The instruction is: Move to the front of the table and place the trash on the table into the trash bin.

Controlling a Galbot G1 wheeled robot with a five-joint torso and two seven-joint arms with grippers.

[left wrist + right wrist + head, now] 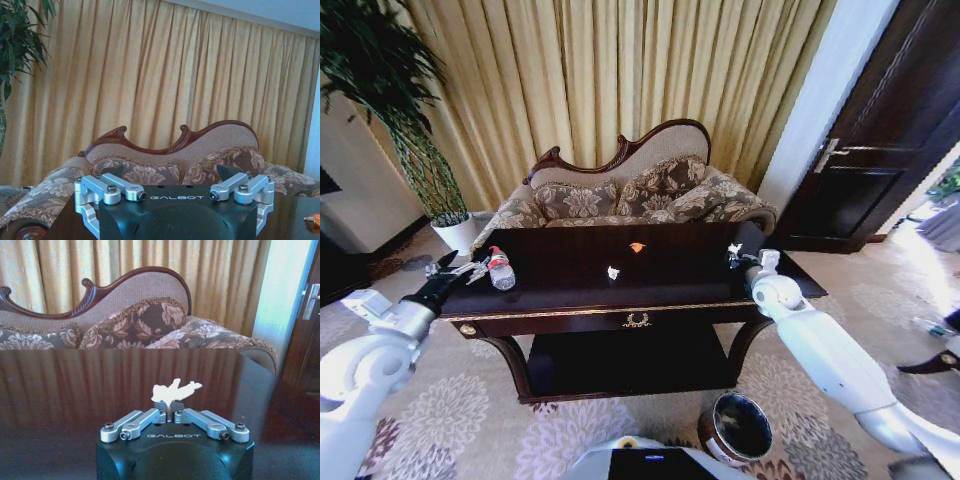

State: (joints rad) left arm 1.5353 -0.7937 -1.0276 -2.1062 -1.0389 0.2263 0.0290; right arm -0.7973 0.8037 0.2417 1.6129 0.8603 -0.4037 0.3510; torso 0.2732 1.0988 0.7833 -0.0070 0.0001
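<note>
The dark glossy table point(686, 278) stands in front of me. On its left end lies a clear bottle point(500, 269) with a red cap. My left gripper point(461, 268) hovers just left of the bottle, and its left wrist view shows the gripper point(171, 173) open wide with nothing between its fingers. An orange scrap point(637, 247) and a white scrap point(613, 272) lie mid-table. At the table's right end my right gripper point(735, 254) is shut on a small white scrap point(174, 389). The round dark trash bin point(735, 429) sits on the carpet below the table's front right.
A patterned sofa point(620, 195) stands right behind the table, with gold curtains point(620, 70) beyond it. A potted plant point(415, 150) is at the back left. A dark door point(890, 130) is at the right. Patterned carpet point(470, 410) lies before the table.
</note>
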